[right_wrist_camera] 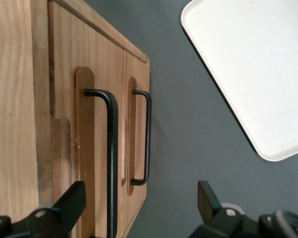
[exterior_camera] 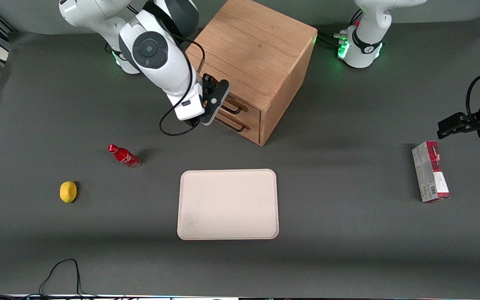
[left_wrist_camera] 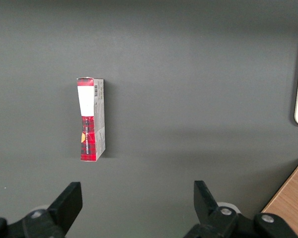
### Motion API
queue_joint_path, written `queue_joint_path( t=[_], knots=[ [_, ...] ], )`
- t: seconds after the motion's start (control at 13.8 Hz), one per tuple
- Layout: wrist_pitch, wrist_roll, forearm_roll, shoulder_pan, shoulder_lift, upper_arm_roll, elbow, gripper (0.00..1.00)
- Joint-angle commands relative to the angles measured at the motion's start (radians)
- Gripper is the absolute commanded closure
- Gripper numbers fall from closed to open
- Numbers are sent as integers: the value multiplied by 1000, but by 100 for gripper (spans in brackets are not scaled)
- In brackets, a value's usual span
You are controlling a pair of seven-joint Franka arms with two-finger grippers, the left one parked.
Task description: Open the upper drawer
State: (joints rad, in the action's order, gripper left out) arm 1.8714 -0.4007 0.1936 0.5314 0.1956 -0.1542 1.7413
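The cube-shaped wooden cabinet (exterior_camera: 256, 50) stands between the two arms at the back of the table. Its upper drawer (exterior_camera: 251, 109) looks shut, level with the lower drawer (exterior_camera: 251, 127). In the right wrist view the upper drawer (right_wrist_camera: 97, 59) carries a long black bar handle (right_wrist_camera: 111, 148), and the lower drawer's handle (right_wrist_camera: 148, 139) runs beside it. My gripper (right_wrist_camera: 139, 203) is open, right in front of the drawer fronts. The upper handle passes between its fingers (right_wrist_camera: 72, 203), close to one of them and not touched. In the front view the gripper (exterior_camera: 206, 118) covers one end of both handles.
A cream tray (exterior_camera: 227, 204) lies nearer the front camera than the cabinet. A small red bottle (exterior_camera: 123, 155) and a lemon (exterior_camera: 68, 191) lie toward the working arm's end. A red and white box (exterior_camera: 429, 171) lies toward the parked arm's end.
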Motion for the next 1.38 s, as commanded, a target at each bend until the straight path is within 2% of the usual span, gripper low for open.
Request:
queue_joint_path(
  t=[0.0,1.31],
  knots=[
    [37,-12,29,7,-7,5,40,0],
    [52,-12,15,5,76,10,47,0]
  ],
)
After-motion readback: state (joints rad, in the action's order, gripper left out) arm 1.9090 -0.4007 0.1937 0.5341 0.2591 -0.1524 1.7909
